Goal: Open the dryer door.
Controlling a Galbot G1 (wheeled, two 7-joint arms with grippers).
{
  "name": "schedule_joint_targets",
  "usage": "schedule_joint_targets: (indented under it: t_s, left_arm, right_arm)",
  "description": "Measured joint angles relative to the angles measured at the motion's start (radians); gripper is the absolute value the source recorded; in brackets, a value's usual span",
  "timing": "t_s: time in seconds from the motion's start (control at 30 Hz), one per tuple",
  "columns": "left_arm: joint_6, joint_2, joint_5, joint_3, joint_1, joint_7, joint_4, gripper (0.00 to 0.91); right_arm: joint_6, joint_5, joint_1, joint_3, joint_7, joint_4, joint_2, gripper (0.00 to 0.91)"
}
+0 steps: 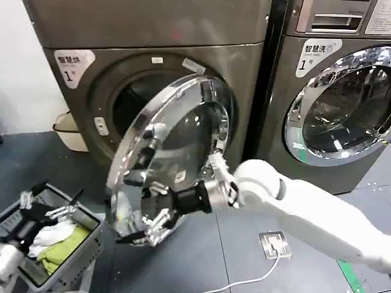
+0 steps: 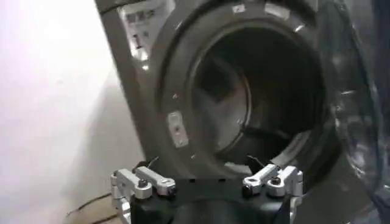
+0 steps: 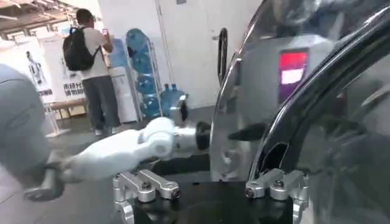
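The fingers point(image 1: 164, 218) of the right gripper point(image 1: 149, 229) are spread apart, with nothing between them, right at the lower rim of the dryer door point(image 1: 174, 152) — in the right wrist view the same fingers point(image 3: 148, 185) stand wide apart just beside the door's chrome ring point(image 3: 244, 122). Behind them the white right arm point(image 1: 293, 204) reaches in from the near right.

The dryer door is swung well out from the plain dark grey dryer point(image 1: 146, 55), its chrome ring and tinted glass tilted toward the left, and the drum opening point(image 2: 256, 91) behind it is exposed.

The left gripper point(image 1: 49, 204) waits at the near left with its fingers point(image 2: 143, 181) apart, above a grey basket point(image 1: 88, 238) of white and green laundry point(image 1: 61, 238). To the right stands a second machine with its own chrome-ringed door point(image 1: 345, 110) — shut.
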Motion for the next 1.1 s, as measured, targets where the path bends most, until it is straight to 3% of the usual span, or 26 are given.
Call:
schedule_joint_targets:
  t_s: [0.3,0.6,0.7,0.9,1.1]
  left_arm:
    - [-0.018,0.096,-0.114,0.139,-0.132,0.054,0.057,0.907]
    - [-0.062,0.171,-0.079,0.322,-0.253,0.128,0.072,0.907]
    - [-0.064,0.178,-0.071,0.393,-0.301,0.132,0.078,0.907]
    - [-0.076,0.185,-0.035,0.541,-0.391,0.136,0.095,0.907]
    - [-0.080,0.175,-0.035,0.659,-0.457,0.136,0.100,0.907]
  right_arm:
    - [0.010,0.015,-0.169,0.221,0.010,0.096,-0.187,0.907]
    - [0.031,-0.054,-0.530,0.639,0.039,0.112,-0.362,0.907]
    - [0.048,-0.111,-0.652,0.776,0.061,0.098,-0.406,0.907]
    - [0.093,-0.243,-0.943,1.074,0.033,0.051,-0.422,0.907]
    - [0.174,-0.326,-1.330,1.463,-0.032,0.047,-0.335,0.907]
